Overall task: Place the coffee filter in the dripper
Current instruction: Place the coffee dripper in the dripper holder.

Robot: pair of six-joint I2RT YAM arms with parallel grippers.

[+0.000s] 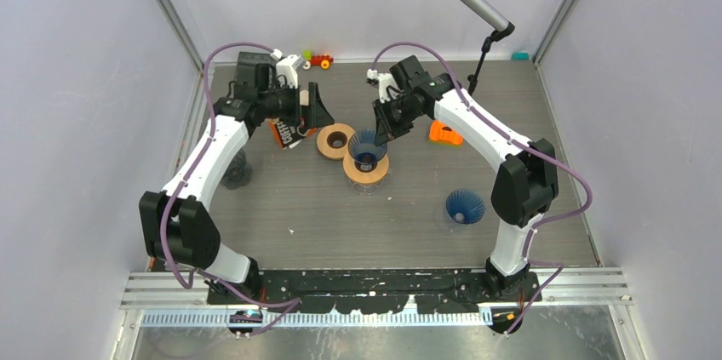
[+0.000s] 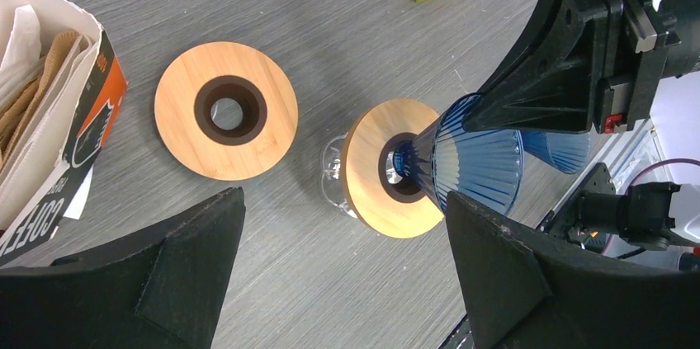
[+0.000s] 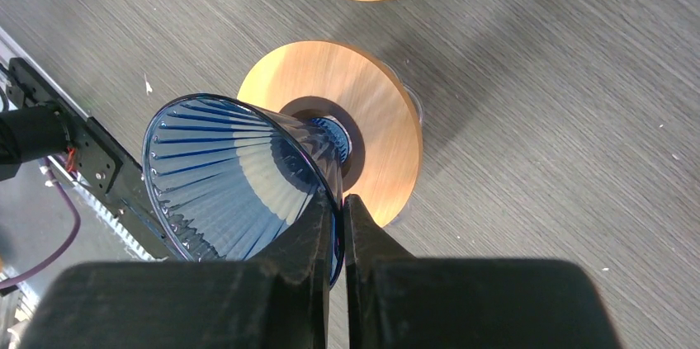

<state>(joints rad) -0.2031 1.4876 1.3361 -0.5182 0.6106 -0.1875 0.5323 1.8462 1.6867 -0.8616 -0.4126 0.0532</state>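
Tabletop (image 1: 340,224), grey and wood-grained, carries every item; coffee-filter packet (image 2: 49,118), open with pale paper filters (image 2: 33,60) showing, lies left of centre, outside the span of the left gripper (image 2: 345,200) and between neither pair of fingers; blue ribbed dripper (image 3: 223,176) stands at centre with its neck in a wooden collar (image 3: 380,118); loose wooden ring (image 2: 177,110) lies just beside the collar, on the packet's side; left fingers (image 2: 165,283) spread wide above the table, released, grasping nothing; right gripper (image 3: 341,209) clenched on the dripper's rim, one finger inside the cone, one outside.
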